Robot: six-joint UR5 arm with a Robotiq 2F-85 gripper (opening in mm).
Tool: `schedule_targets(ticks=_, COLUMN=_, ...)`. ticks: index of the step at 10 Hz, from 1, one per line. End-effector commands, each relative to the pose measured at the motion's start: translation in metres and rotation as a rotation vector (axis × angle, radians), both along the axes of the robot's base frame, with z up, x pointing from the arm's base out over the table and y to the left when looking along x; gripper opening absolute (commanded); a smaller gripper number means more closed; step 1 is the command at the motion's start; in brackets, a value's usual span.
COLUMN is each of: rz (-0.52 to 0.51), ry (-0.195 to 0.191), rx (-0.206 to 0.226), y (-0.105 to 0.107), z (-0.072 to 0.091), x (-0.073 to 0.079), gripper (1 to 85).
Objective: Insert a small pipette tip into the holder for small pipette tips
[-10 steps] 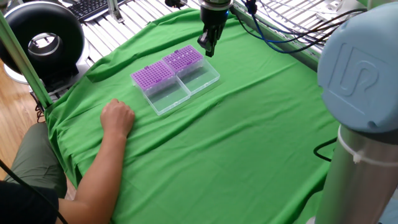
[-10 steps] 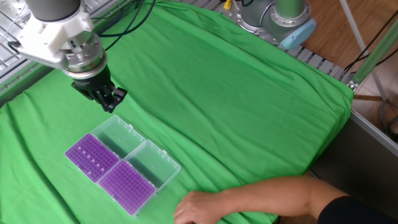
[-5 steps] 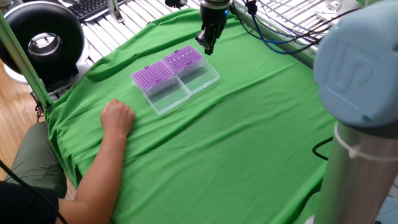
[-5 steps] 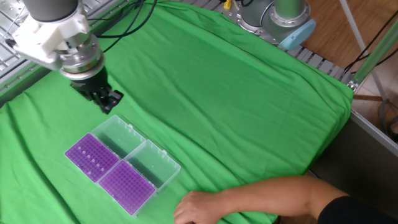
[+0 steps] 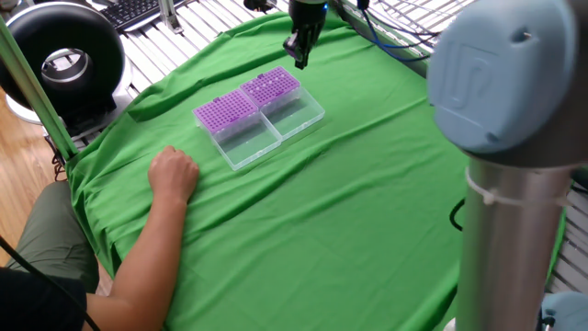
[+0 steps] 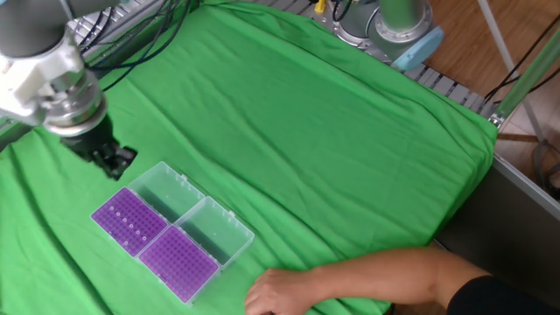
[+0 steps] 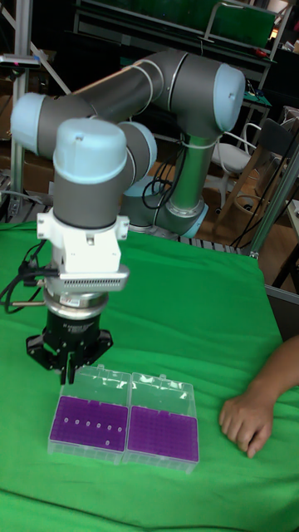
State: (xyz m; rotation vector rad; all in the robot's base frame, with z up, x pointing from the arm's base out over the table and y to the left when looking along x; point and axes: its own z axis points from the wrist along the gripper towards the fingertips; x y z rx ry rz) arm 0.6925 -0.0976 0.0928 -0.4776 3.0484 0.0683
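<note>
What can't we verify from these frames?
- Pipette tip in the gripper: too small to see in any view; jaws nearly closed.
- Which purple tip rack takes small tips: holes too fine to compare.
- Person's hand: fist closed, contents hidden.
- Gripper in one fixed view: upper part cut off by the top edge.

A green cloth (image 6: pixel 332 131) covers the tabletop (image 5: pixel 175 51). Just below the hand (image 6: pixel 112 160) lie two clear boxes (image 6: pixel 188 214) with purple racks (image 6: pixel 153 238). A person's hand (image 6: pixel 280 293) rests on the cloth beside them.
</note>
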Motion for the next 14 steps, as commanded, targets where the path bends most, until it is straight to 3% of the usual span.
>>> schedule_targets(ticks=1, rz=-0.005, ry=-0.015, rx=0.01, y=0.006, z=-0.014, x=0.026, gripper=17.0)
schedule_targets(ticks=8, rz=0.014, ry=-0.036, rx=-0.005, y=0.01, z=-0.033, x=0.042, gripper=18.3)
schedule_targets(ticks=14, rz=0.014, ry=-0.037, rx=-0.002, y=0.011, z=-0.04, x=0.036, gripper=18.3)
